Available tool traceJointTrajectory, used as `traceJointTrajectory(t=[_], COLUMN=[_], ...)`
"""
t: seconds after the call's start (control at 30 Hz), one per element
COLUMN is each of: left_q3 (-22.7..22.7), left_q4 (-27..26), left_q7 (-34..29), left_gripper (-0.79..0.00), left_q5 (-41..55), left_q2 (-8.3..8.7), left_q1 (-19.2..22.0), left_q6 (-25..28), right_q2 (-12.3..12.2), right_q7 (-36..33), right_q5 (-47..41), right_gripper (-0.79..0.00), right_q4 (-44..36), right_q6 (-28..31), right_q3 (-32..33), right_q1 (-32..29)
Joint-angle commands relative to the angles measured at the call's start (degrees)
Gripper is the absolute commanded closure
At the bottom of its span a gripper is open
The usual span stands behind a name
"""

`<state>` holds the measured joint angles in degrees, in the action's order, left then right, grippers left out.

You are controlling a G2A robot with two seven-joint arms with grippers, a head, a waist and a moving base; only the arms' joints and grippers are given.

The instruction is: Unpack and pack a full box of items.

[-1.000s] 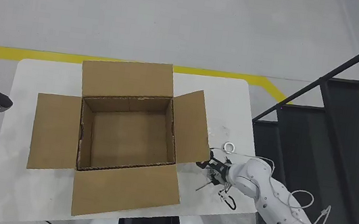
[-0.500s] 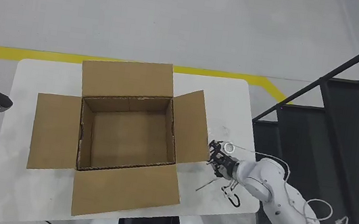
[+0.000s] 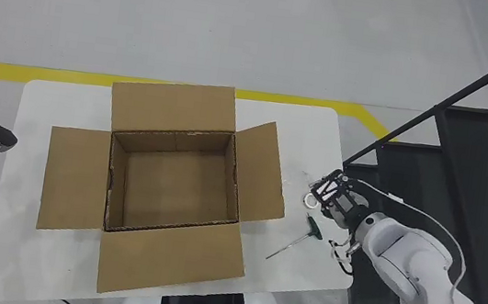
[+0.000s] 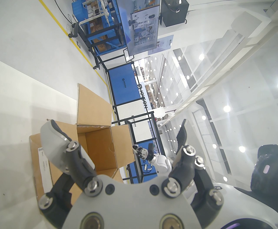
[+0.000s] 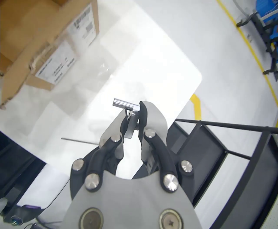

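Right pincer clamps a small metal part near the open cardboard box; left pincer gapes wide.

Pale grey floor crossed by a yellow line behind the white tabletop. Black metal steps just beside it. Farther off, blue partitions, a large screen, bright ceiling lights.

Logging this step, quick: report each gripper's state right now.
Left gripper: open, holding nothing.
Right gripper: shut on a small metal part.
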<state>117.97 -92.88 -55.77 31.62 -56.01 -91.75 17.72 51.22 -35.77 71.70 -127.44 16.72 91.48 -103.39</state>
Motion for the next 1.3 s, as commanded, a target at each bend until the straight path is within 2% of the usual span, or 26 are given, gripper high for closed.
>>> traceJointTrajectory(t=[0.0,0.13,0.2,0.37,0.5,0.6,0.73,0.87,0.9,0.93,0.97,1.0,1.13,1.27], left_q3=[0.0,0.0,0.0,0.0,0.0,0.0,0.0,0.0,0.0,0.0,0.0,0.0,0.0,0.0], left_q4=[0.0,0.0,0.0,0.0,0.0,0.0,0.0,0.0,0.0,0.0,0.0,0.0,0.0,0.0], left_q7=[0.0,0.0,0.0,0.0,0.0,0.0,0.0,0.0,0.0,0.0,0.0,0.0,0.0,0.0], left_gripper=[-0.785,-0.785,-0.785,-0.785,-0.785,-0.785,-0.785,-0.785,-0.785,-0.785,-0.785,-0.785,-0.785,-0.785], left_q5=[0.0,0.0,0.0,0.0,0.0,0.0,0.0,0.0,0.0,0.0,0.0,0.0,0.0,0.0], left_q2=[0.0,0.0,0.0,0.0,0.0,0.0,0.0,0.0,0.0,0.0,0.0,0.0,0.0,0.0], left_q1=[0.0,0.0,0.0,0.0,0.0,0.0,0.0,0.0,0.0,0.0,0.0,0.0,0.0,0.0], left_q6=[0.0,0.0,0.0,0.0,0.0,0.0,0.0,0.0,0.0,0.0,0.0,0.0,0.0,0.0], right_q2=[0.0,0.2,0.5,2.1,5.6,9.0,13.3,16.8,17.6,18.3,19.0,19.6,21.3,21.0], right_q7=[2.3,5.8,7.8,6.9,5.3,3.3,1.2,-3.7,-4.7,-5.3,-5.7,-6.5,-7.7,-7.2], right_q5=[1.2,2.5,1.6,0.9,-2.8,-5.5,-9.0,-10.8,-11.0,-11.0,-11.5,-12.0,-12.6,-13.7], right_gripper=[0.0,0.0,0.0,0.0,0.0,0.0,0.0,0.0,-0.099,-0.274,-0.576,-0.785,-0.785,-0.785], right_q4=[-1.1,-2.3,-1.6,4.0,14.0,21.9,31.1,37.4,38.5,39.4,40.2,41.2,43.1,41.2], right_q6=[1.0,3.5,6.5,12.8,14.5,13.1,11.0,8.2,8.3,7.9,7.9,8.3,7.7,9.2], right_q3=[-0.3,-3.5,-6.9,-21.9,-37.6,-47.3,-55.6,-61.2,-62.5,-63.5,-64.4,-65.1,-66.3,-64.2], right_q1=[1.5,7.4,11.9,27.3,41.1,49.9,57.9,62.4,63.3,64.0,64.5,65.0,66.5,66.0])
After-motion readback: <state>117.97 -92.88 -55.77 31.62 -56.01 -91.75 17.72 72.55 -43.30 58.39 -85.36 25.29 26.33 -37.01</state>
